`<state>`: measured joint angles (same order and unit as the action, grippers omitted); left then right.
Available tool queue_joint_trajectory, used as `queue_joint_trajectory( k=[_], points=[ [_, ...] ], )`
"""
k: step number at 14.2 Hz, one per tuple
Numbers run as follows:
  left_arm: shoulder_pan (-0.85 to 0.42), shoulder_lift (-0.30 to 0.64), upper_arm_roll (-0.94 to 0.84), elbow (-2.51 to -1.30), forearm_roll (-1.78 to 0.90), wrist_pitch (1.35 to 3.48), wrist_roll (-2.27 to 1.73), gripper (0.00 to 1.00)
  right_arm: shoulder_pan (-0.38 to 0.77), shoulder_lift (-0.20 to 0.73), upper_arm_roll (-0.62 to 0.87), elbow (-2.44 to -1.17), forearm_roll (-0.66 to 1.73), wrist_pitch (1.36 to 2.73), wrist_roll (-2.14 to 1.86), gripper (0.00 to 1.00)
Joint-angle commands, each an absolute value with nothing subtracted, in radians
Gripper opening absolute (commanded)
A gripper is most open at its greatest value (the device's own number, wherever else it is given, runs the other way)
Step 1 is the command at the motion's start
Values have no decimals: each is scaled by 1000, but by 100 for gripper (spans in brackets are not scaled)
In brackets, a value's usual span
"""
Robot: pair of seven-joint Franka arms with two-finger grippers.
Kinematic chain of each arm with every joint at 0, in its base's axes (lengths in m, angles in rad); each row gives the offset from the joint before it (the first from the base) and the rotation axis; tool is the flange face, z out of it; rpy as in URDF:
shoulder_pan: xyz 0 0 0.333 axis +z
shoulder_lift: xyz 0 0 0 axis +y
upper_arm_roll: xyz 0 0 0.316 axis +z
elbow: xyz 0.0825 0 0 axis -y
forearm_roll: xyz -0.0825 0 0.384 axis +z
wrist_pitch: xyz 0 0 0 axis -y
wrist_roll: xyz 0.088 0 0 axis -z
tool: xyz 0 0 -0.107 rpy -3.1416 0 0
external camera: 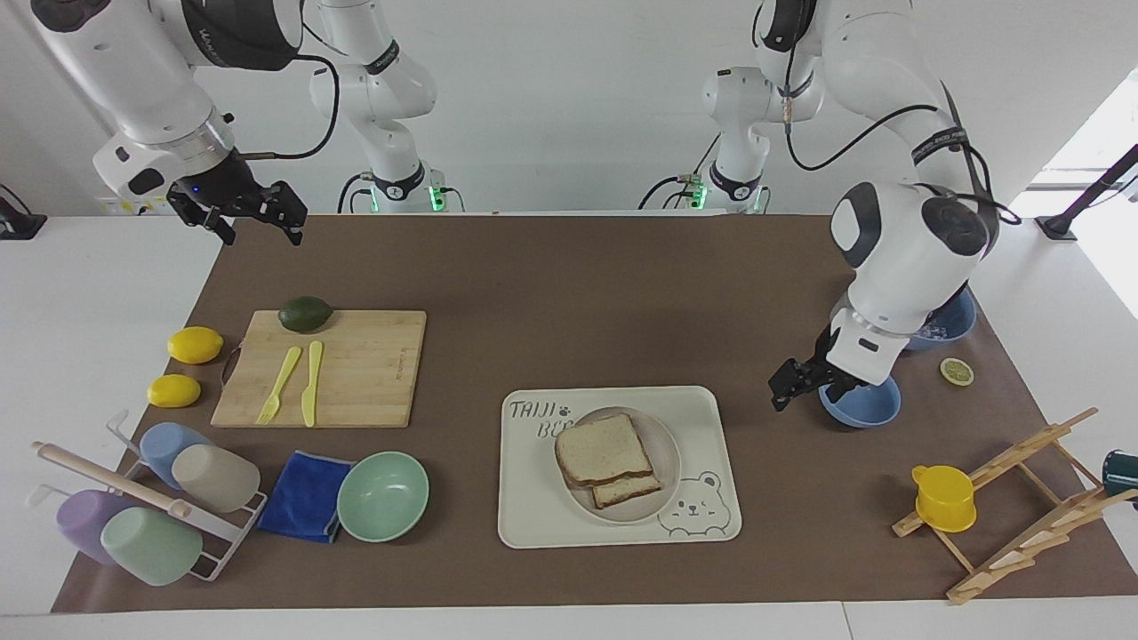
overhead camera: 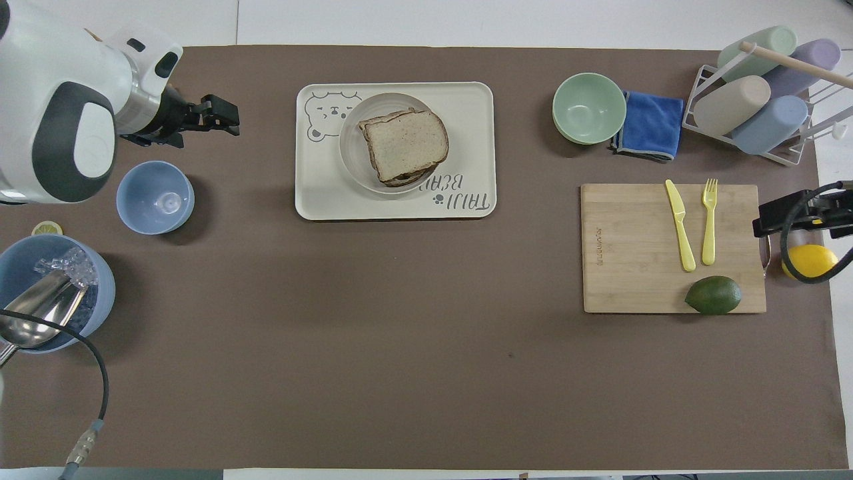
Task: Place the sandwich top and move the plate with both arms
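My left gripper point(external camera: 794, 385) hangs open and empty over the brown mat beside the small blue bowl point(external camera: 860, 402), well apart from the tray point(external camera: 533, 498). My right gripper point(external camera: 258, 220) waits open above the mat's corner at the right arm's end. The sandwich top point(external camera: 602, 448) lies on a second slice on the one round plate point(external camera: 667, 462), which sits on the tray. I count two lemons point(external camera: 195, 344), one avocado point(external camera: 305, 313), one fork point(external camera: 279, 384) and one knife point(external camera: 312, 382) on one cutting board point(external camera: 373, 373), two blue bowls, one green bowl point(external camera: 383, 495), four cups point(external camera: 215, 476) in the rack.
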<state>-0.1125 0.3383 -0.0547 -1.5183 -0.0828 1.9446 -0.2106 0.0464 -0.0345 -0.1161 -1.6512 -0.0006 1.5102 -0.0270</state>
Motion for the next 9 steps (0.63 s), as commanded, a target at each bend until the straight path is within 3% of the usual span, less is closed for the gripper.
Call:
queue_joint_trajectory(
  k=[1,6,9],
  points=[
    [-98,237,-58,-1549,-43,1836,-160,100,37,-41,-103,-1657,3,1525,-17,100],
    [-71,-33,-58,-1735,-43,1780,-144,100,37,-41,-103,-1657,9,1523,-17,100],
    [-71,-123,-52,-1790,-43,1662,-126,100,37,-41,-103,-1657,9,1522,-17,100]
  ],
)
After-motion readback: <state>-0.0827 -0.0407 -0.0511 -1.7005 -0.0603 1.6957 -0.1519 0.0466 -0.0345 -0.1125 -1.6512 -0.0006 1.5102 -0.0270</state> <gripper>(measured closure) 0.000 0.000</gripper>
